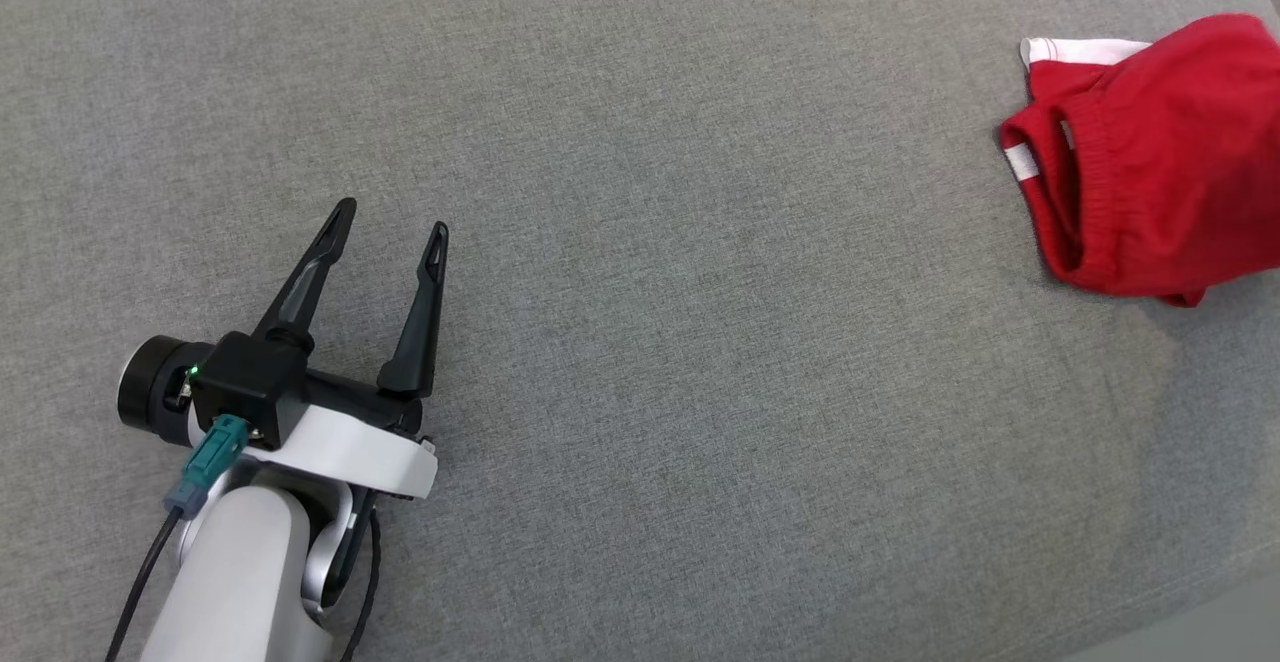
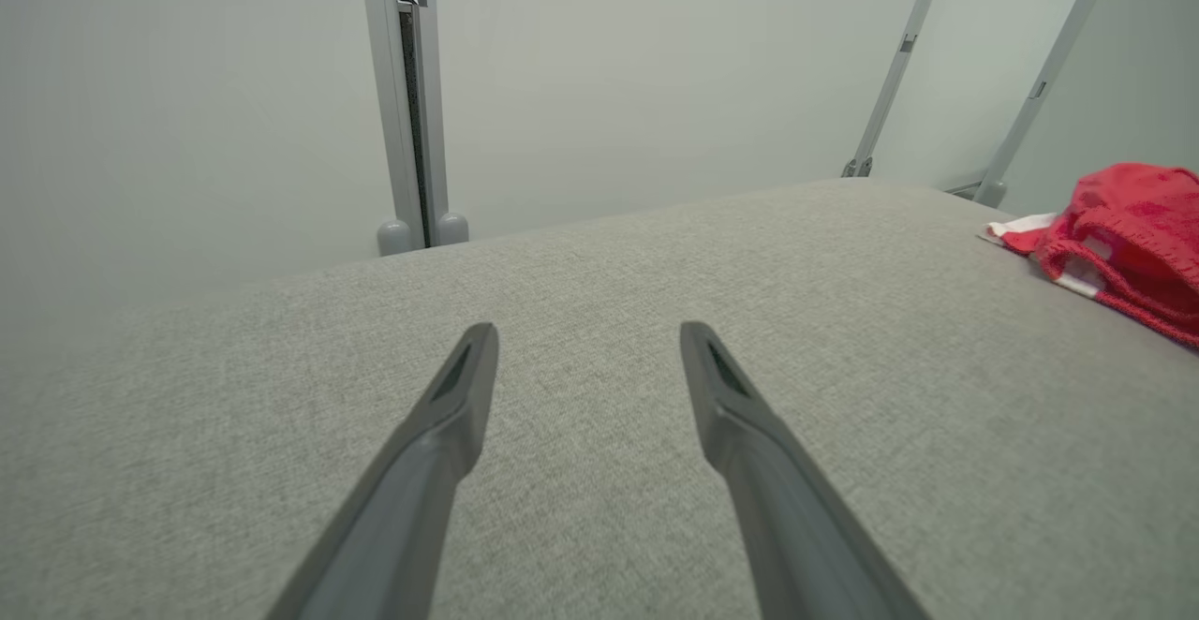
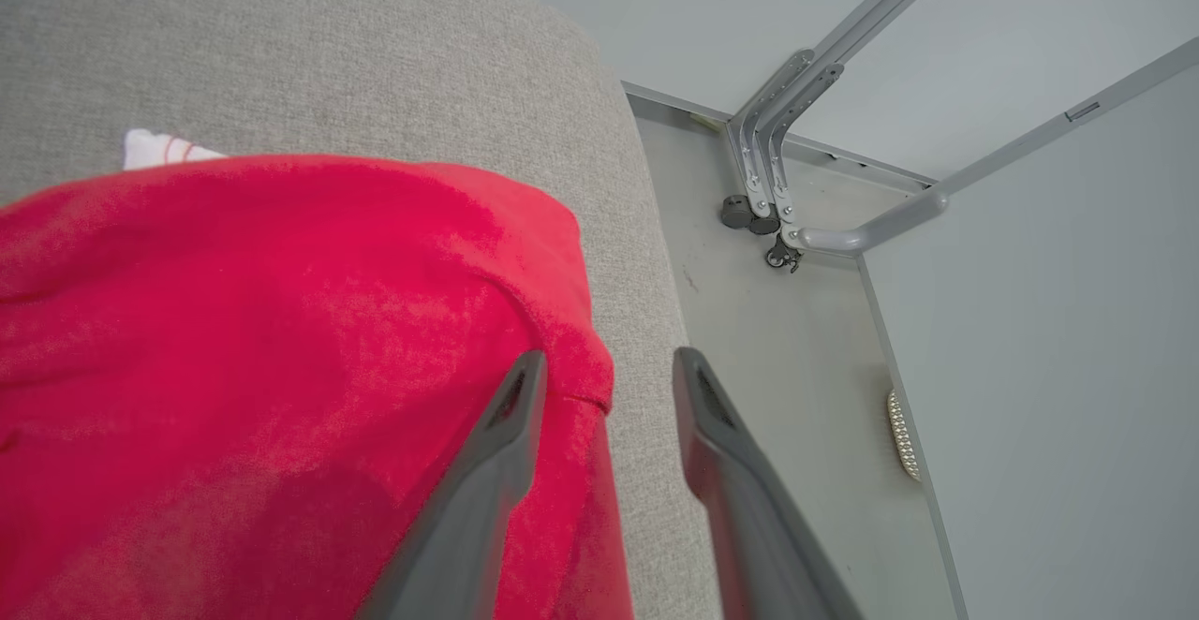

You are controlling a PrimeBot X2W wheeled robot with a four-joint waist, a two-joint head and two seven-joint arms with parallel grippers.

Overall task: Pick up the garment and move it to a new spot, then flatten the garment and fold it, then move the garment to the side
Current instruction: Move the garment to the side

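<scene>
left gripper (image 1: 392, 217) spread wide over the grey padded surface (image 1: 700, 392), red garment (image 1: 1150, 152) far to its right, right gripper (image 3: 611, 358) released, fingers apart, garment edge just beneath them

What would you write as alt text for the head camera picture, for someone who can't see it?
A crumpled red garment with white trim lies at the far right edge of a grey fabric surface. At the lower left, the robot's left pincer is open and empty, its two dark fingers pointing up the picture, well apart from the garment.
</scene>
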